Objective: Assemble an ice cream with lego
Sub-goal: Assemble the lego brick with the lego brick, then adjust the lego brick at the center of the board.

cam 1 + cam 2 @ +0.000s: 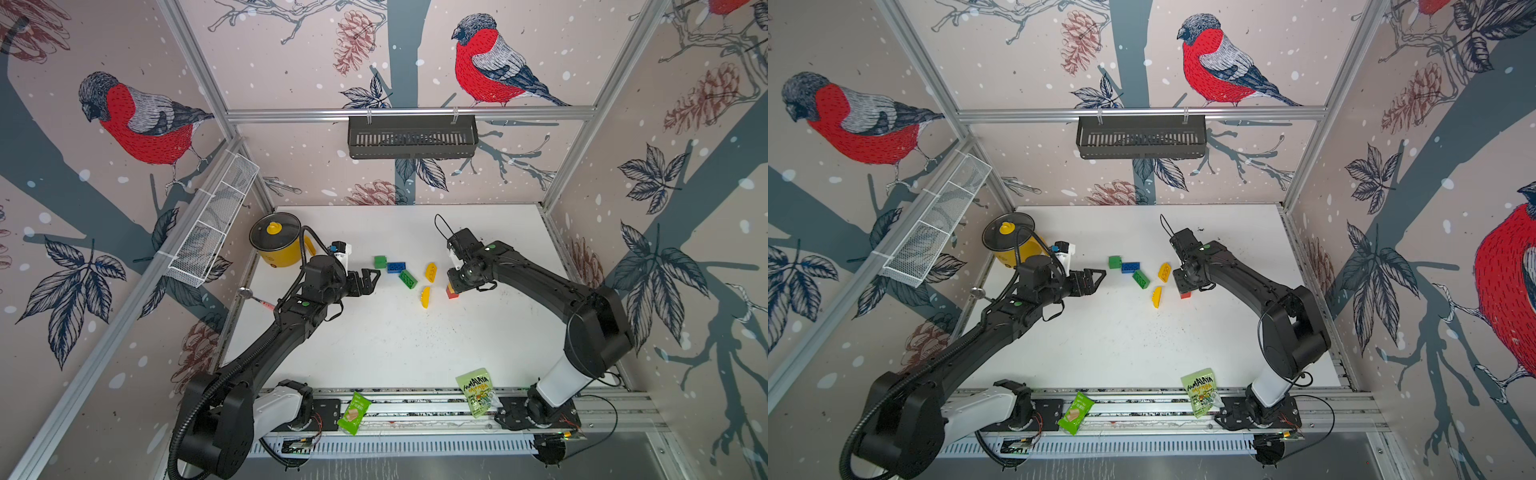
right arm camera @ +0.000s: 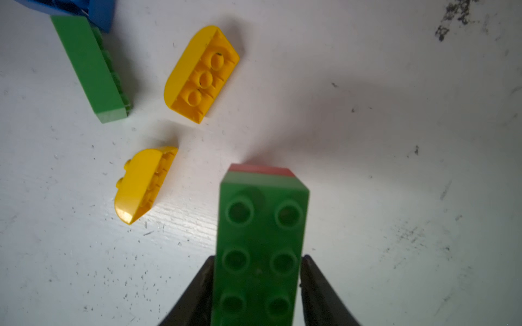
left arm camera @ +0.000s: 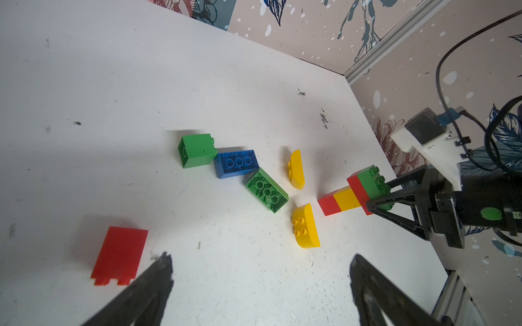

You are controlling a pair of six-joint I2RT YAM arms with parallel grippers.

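A lego stack (image 3: 343,199) of red, yellow, red and a green brick (image 2: 262,225) on top stands on the white table (image 1: 374,353), also seen in both top views (image 1: 452,293) (image 1: 1185,295). My right gripper (image 2: 258,257) (image 1: 455,286) reaches down over it, its fingers close along the green brick's two long sides; I cannot see whether they press. Loose beside it lie a green cube (image 1: 380,262), a blue brick (image 1: 396,267), a long green brick (image 1: 408,279) and two yellow half-rounds (image 1: 431,272) (image 1: 424,297). My left gripper (image 3: 261,258) (image 1: 374,281) hangs open and empty, with a red brick (image 3: 120,254) beside one finger.
A yellow lidded pot (image 1: 276,243) and a spoon (image 1: 246,293) sit at the table's left side behind the left arm. Two green snack packets (image 1: 353,412) (image 1: 478,390) lie on the front rail. A white wire basket (image 1: 212,224) and a black basket (image 1: 411,137) hang on the walls.
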